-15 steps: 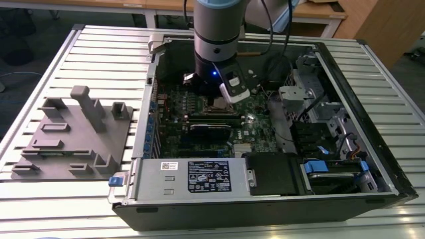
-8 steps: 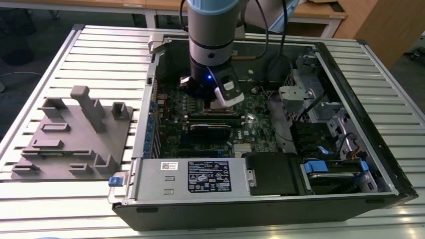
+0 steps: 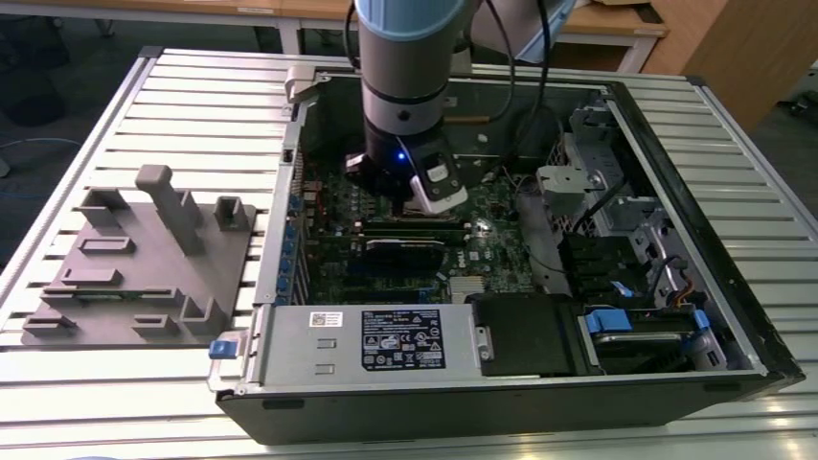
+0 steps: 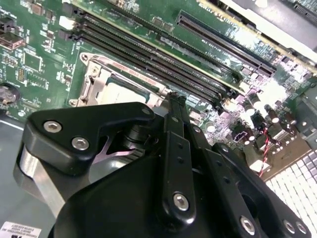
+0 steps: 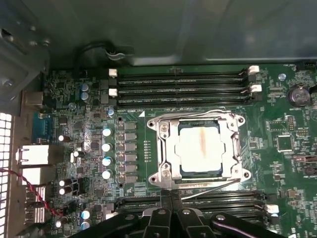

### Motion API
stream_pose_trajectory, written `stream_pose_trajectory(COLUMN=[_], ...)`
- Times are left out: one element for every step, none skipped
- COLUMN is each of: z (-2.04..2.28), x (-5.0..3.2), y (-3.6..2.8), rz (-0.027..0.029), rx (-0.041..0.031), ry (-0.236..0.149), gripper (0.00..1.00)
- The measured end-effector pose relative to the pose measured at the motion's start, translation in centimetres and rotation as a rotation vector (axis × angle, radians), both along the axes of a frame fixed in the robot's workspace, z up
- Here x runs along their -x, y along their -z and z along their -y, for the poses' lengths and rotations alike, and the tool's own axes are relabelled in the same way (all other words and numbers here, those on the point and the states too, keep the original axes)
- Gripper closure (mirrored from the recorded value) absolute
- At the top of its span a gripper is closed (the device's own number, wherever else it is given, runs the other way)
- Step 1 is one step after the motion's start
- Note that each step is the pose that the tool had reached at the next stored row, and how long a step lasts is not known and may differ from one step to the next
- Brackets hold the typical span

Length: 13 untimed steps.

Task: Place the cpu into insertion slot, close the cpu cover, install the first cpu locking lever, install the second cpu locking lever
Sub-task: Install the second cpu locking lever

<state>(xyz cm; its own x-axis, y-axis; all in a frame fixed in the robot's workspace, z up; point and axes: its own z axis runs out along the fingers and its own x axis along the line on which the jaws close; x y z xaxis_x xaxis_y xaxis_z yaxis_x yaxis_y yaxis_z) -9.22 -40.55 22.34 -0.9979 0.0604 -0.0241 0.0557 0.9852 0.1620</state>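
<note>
In the first wrist view the cpu (image 5: 199, 148), with a dull silver-tan top, lies seated in the insertion slot (image 5: 157, 177) on the green board. The silvery cpu cover (image 5: 167, 148) lies flat around it, closed. A thin locking lever (image 5: 213, 187) runs slanted along the socket edge nearest my gripper (image 5: 171, 197), whose black fingers stand together just beside that edge, shut, with nothing visibly between them. In the second wrist view the gripper (image 4: 174, 99) tip sits at the corner of the cover (image 4: 94, 82). The exterior view has the gripper (image 3: 406, 206) low inside the case.
The open computer case (image 3: 715, 192) walls in the board on all sides. Long black memory slots (image 5: 183, 84) flank the socket, and capacitors (image 5: 106, 153) stand beside it. A power supply (image 3: 383, 340) fills the case's near end. A grey fixture block (image 3: 141, 278) rests on the slatted table.
</note>
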Motion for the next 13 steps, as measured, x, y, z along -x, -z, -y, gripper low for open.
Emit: stream_pose_trajectory(z=[0.0,0.0,0.0,0.0,0.0,0.0,0.0,0.0,0.0,0.0,0.0,0.0,-0.01], x=[0.08,0.17,0.27,0.39,0.5,0.62,0.75,0.88,0.97,1.03,1.05,1.05,1.05], y=[0.16,0.32,0.5,0.69,0.87,1.05,1.22,1.37,1.51,1.62,1.69,1.78,1.87], rz=[-0.0001,-0.0001,-0.0001,-0.0001,-0.0001,0.0,0.0,-0.0001,0.0,-0.0001,-0.0001,-0.0001,-0.0001], rx=[0.0001,0.0,0.0001,0.0,0.0001,0.0,-0.0001,0.0001,0.0,0.0,0.0001,0.0,-0.0006], ry=[0.001,0.001,0.001,0.002,0.002,0.002,0.003,0.003,0.003,0.003,0.004,0.004,0.004], gripper=[0.89,0.89,0.89,0.89,0.89,0.89,0.89,0.89,0.89,0.89,0.89,0.89,0.89])
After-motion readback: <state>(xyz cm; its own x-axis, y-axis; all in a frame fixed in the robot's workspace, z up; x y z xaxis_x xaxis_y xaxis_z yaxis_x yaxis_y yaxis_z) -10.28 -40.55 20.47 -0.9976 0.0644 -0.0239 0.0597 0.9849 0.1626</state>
